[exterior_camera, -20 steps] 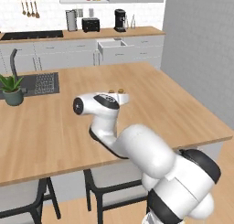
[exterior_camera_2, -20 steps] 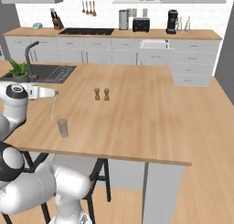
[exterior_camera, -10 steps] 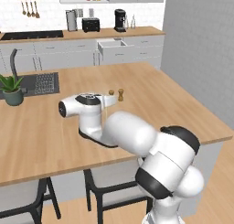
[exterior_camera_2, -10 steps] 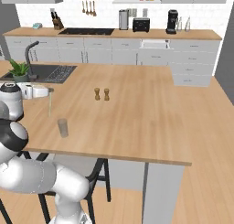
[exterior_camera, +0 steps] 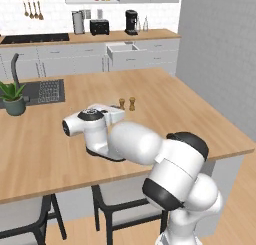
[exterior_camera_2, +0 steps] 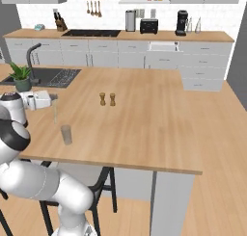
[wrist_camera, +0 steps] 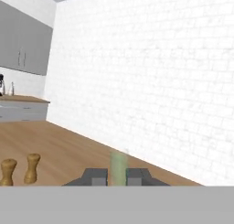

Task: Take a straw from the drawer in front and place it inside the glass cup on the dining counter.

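The tool (wrist_camera: 117, 176) is closed tight on the straw (wrist_camera: 118, 167), which stands between its two dark tips as a pale upright blur in the hand view; in the right base view the straw (exterior_camera_2: 54, 112) hangs down from the tool (exterior_camera_2: 53, 99) as a thin pale line over the bench (exterior_camera_2: 144, 124); the glass cup (exterior_camera_2: 66, 134) stands on the bench just below and a little to the side of the straw's lower end, apart from it; two brown shakers (exterior_camera_2: 107, 99) stand farther off, beyond the tool; a potted plant (exterior_camera_2: 20, 77) sits by the sink.
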{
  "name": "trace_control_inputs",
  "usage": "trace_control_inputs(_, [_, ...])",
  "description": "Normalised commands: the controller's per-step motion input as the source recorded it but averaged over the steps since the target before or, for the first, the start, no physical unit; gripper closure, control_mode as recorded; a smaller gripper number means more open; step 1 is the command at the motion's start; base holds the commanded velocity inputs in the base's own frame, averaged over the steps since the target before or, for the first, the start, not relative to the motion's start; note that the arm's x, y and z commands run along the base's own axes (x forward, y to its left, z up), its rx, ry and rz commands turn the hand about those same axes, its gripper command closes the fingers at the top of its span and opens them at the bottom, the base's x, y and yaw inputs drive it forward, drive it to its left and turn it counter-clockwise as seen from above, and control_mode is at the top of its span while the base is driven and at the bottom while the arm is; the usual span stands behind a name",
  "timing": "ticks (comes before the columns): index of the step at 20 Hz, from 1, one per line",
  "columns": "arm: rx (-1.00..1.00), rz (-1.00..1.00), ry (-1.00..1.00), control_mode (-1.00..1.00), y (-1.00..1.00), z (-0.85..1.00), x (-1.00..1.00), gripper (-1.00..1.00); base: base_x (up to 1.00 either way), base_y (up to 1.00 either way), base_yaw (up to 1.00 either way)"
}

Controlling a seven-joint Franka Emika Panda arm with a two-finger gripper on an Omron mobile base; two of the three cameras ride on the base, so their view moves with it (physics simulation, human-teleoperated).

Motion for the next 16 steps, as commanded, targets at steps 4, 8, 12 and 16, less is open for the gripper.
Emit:
trace_control_inputs(4, [0.00, -0.05, 0.00, -1.00, -0.31, -0.04, 0.16, 1.00, 0.00, 0.00, 0.00])
trace_control_inputs(8, [0.00, -0.02, 0.00, -1.00, -0.19, -0.16, 0.01, 1.00, 0.00, 0.00, 0.00])
trace_control_inputs(12, [0.00, -0.01, 0.00, -1.00, -0.25, -0.26, 0.02, 1.00, 0.00, 0.00, 0.00])
trace_control_inputs(16, [0.00, -0.01, 0.00, -1.00, -0.25, -0.26, 0.11, 1.00, 0.00, 0.00, 0.00])
